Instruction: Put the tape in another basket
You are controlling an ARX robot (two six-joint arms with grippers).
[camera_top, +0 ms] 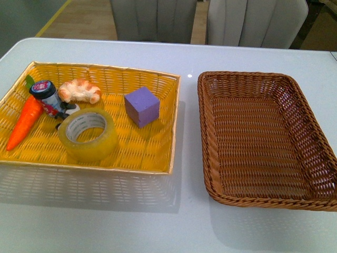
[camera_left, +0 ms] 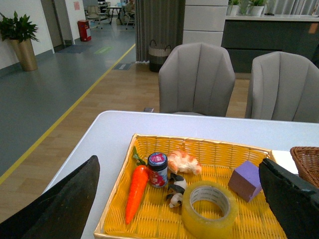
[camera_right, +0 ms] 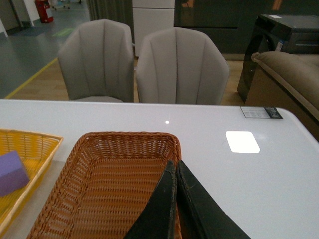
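The tape (camera_top: 88, 134), a yellowish translucent roll with a white core, lies flat in the yellow woven tray (camera_top: 152, 155) near its front edge. It also shows in the left wrist view (camera_left: 208, 209). The dark brown wicker basket (camera_top: 210, 100) stands empty to the right of the tray. It also shows in the right wrist view (camera_right: 75, 169). My left gripper (camera_left: 179, 191) is open, its black fingers (camera_left: 65, 204) spread wide, held above and short of the tray. My right gripper (camera_right: 175, 167) is shut and empty over the brown basket's near right part. Neither arm shows in the front view.
In the yellow tray lie an orange carrot (camera_top: 23, 122), a small jar with a dark lid (camera_top: 46, 96), a croissant (camera_top: 80, 90), a small black and white figure (camera_top: 66, 112) and a purple cube (camera_top: 141, 106). Two grey chairs (camera_top: 210, 21) stand behind the white table (camera_top: 158, 226).
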